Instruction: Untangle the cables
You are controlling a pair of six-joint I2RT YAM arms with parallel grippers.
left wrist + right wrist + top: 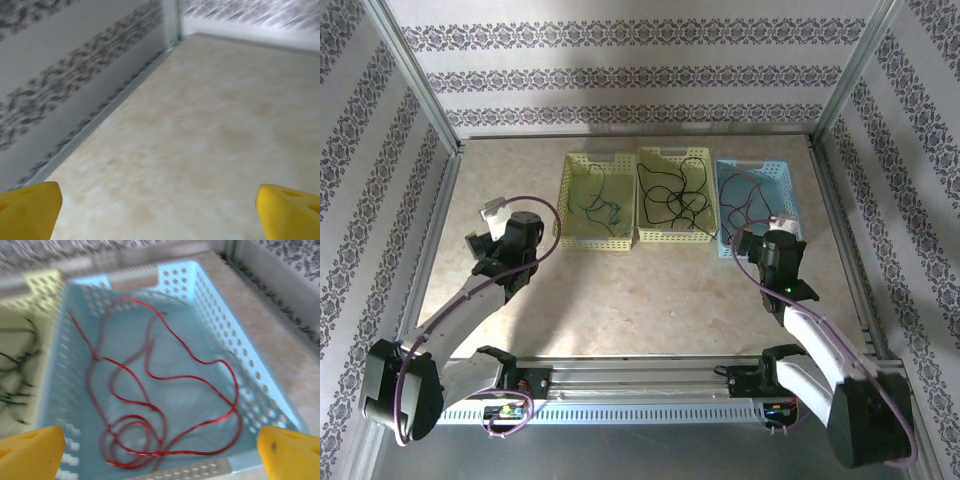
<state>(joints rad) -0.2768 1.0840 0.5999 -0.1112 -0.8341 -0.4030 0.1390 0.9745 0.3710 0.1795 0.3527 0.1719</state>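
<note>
The three cables are found apart, each in its own basket along the far edge of the table [200, 125]. The green cable [595, 200] lies in the left pale-yellow basket [590, 158], the black cable [670, 195] in the middle yellow basket [675, 152], and the red cable [150, 374] in the blue basket [220, 310] at the right. No cable is seen crossing from one basket to another, so the separating is judged done, or very nearly so. The red one is loosely looped near the basket's near wall – whether any true knot is there cannot be told.

The left gripper [159, 202] is held over bare table near the left edge, its yellow fingers spread wide and nothing between them. The right gripper [160, 445] is poised at the near end of the blue basket – jaws equally wide, nothing grasped. What is left is judged to be little beyond drawing the arms clear.
</note>
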